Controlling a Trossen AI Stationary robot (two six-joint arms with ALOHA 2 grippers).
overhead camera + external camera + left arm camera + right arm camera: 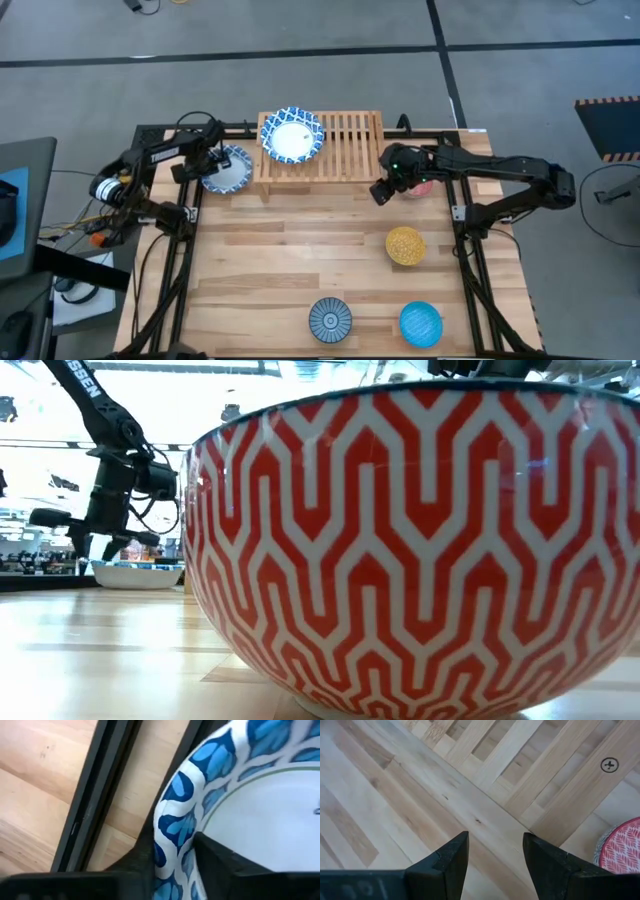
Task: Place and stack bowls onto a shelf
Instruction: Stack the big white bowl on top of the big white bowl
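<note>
One patterned bowl (235, 815) clamped in left gripper (175, 865), right gripper (492, 852) open, empty, arm lettering partly readable "SSEN" (85, 385)

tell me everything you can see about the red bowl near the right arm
The red bowl is a round, deep, glossy bowl, ceramic by its look, with a grey-blue pattern outside and a fine red leaf-like pattern inside. It stands upright on the table, just off the shelf's right end. From above it is mostly hidden under the right gripper, whose fingers are open and empty. Nothing is seen to grip it.
</note>
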